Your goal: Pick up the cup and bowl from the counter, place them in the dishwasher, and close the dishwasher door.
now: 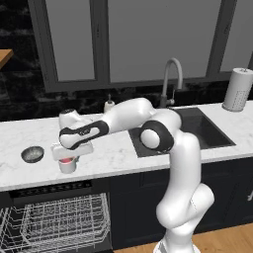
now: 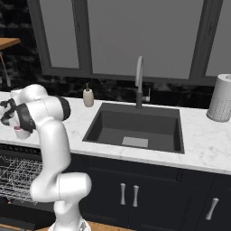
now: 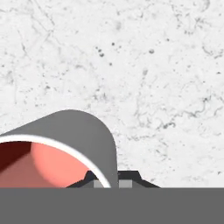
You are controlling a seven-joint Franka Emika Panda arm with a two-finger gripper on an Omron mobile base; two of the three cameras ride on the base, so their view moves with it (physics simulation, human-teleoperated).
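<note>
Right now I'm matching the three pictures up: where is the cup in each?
Left base view: cup on the counter, under the claw, right of the bowl.
Right base view: far left edge, behind the arm.
Hand view: bottom left, red inside showing.
Shared landmark: the white marble counter.

Grey windows (image 1: 148,39) over black wall (image 1: 20,94) — wood floor (image 1: 227,242), seemingly.

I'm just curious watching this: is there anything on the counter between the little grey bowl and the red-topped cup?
No. In the left base view, only bare white marble counter lies between the bowl and the cup, which sits under the claw.
</note>
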